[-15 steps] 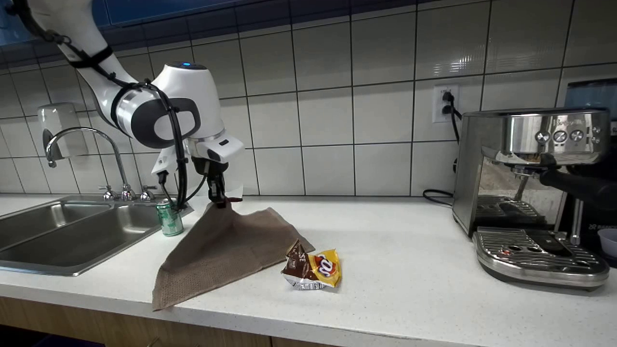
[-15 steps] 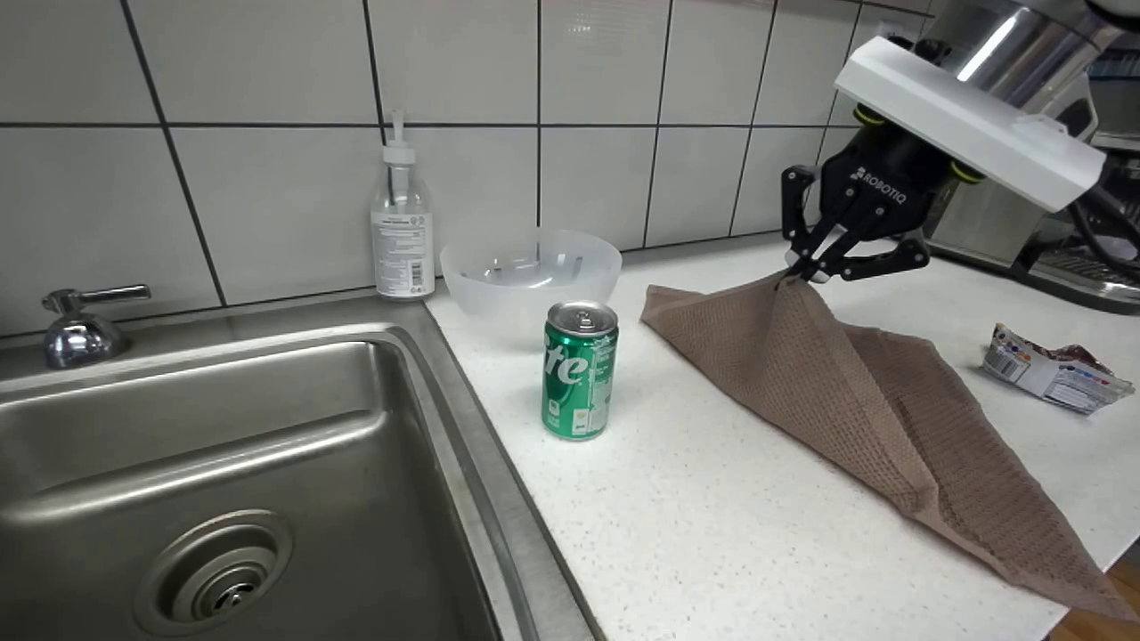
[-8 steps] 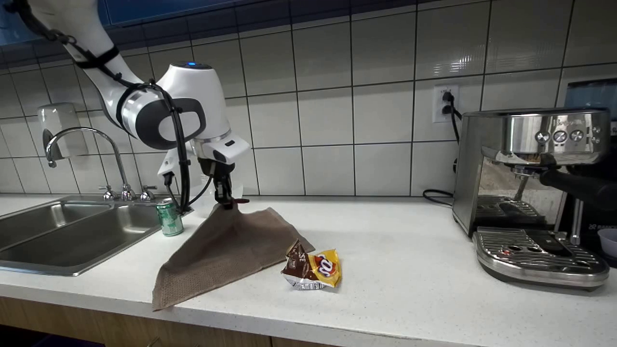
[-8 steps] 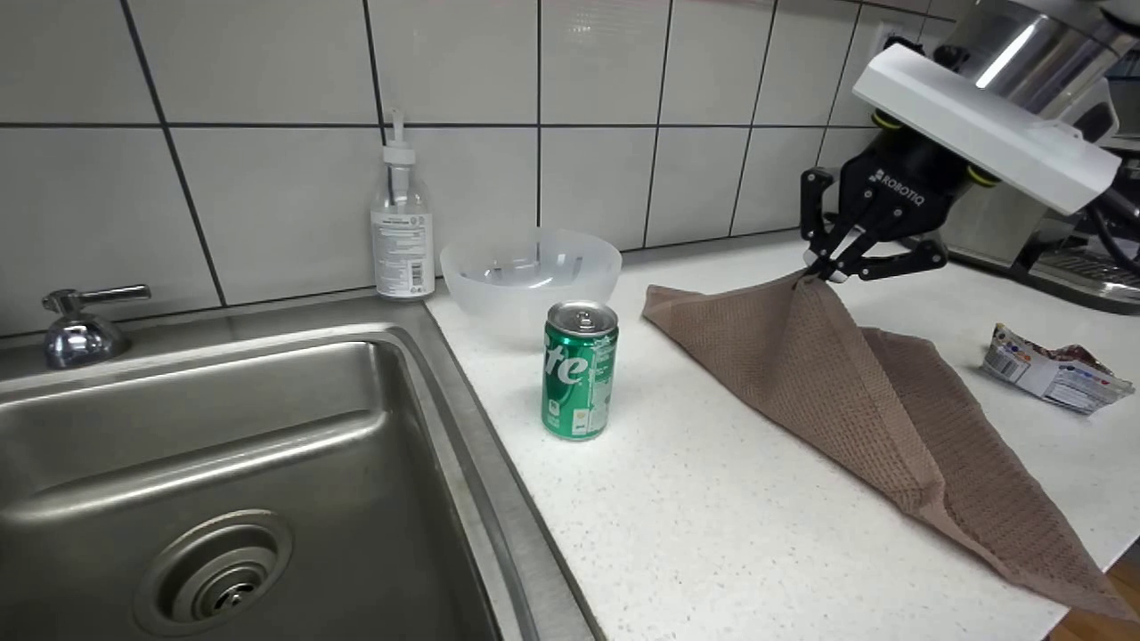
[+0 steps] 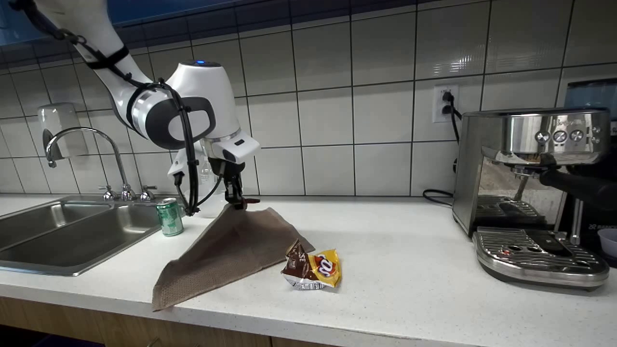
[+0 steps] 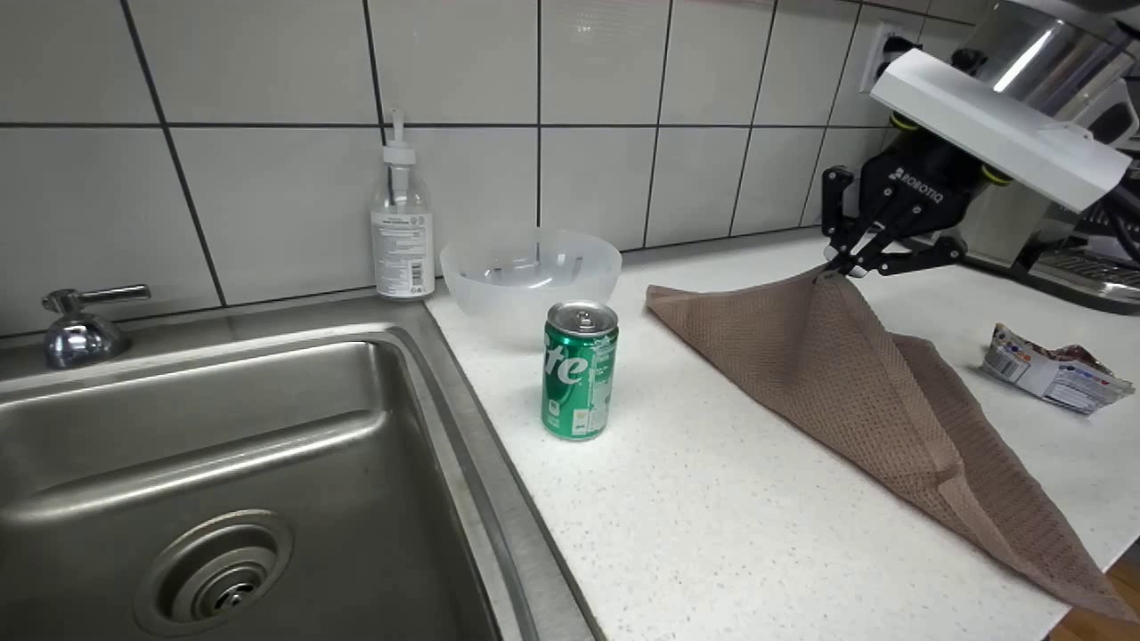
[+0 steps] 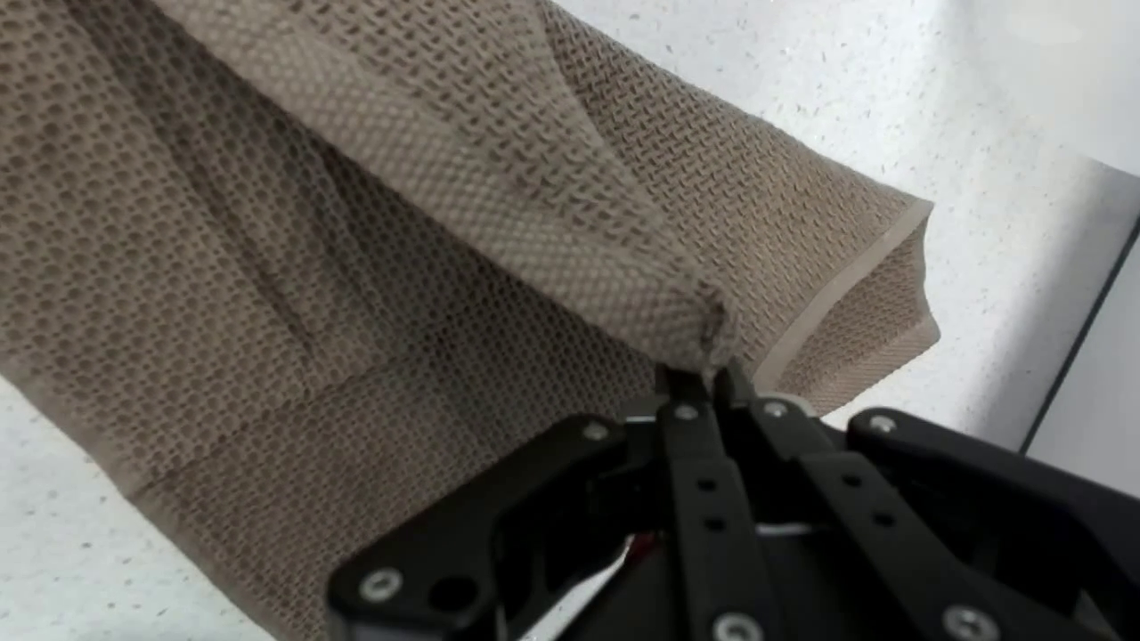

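Sink [image 6: 223, 405], brushed grey metal, round-cornered, leftmost in an exterior view; pump bottle [image 6: 403, 245], clear, slender; bowl [image 6: 499, 298], translucent, rounded; can [image 6: 579, 378], green, cylindrical, upright; towel [image 6: 819, 365], brown, waffle-textured, spread peaked over the speckled white counter [image 6: 677, 525]; my gripper [image 6: 842, 262], black, jointed, its fingers [image 7: 712, 507] clamped on the towel's raised fold; wrapper [image 6: 1055, 369], crumpled, printed, near the towel.

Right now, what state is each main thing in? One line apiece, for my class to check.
Pincer, shut on the cloth
Cloth, creased, partly lifted
Can, upright; opened or not, unclear
Bag, crumpled
Bowl, open side up
Bottle, upright
Tap, not running
Plug, in the outlet
Coffee machine, portafilter fitted; on or off, unclear
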Action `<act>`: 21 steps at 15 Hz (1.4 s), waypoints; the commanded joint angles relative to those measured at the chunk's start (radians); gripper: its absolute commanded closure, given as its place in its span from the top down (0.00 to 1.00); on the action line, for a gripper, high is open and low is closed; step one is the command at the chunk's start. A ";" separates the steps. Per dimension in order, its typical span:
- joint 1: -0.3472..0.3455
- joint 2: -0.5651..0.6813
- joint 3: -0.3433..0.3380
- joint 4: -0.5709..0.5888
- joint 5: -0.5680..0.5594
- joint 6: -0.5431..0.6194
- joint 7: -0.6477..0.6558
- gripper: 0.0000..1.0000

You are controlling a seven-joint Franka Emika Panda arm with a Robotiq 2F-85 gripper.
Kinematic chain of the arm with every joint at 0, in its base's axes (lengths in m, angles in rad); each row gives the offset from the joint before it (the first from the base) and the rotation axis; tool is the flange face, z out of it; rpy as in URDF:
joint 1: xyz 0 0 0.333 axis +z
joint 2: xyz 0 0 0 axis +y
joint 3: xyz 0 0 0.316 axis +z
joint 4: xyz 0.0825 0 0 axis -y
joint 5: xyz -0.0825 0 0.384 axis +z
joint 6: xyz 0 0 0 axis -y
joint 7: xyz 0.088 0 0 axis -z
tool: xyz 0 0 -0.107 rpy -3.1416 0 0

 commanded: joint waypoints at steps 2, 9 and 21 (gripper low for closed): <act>-0.021 -0.029 -0.006 -0.030 -0.051 0.022 0.058 0.01; -0.011 -0.044 -0.059 -0.050 -0.117 0.048 0.115 0.01; -0.011 -0.044 -0.124 -0.065 -0.219 0.044 0.195 0.01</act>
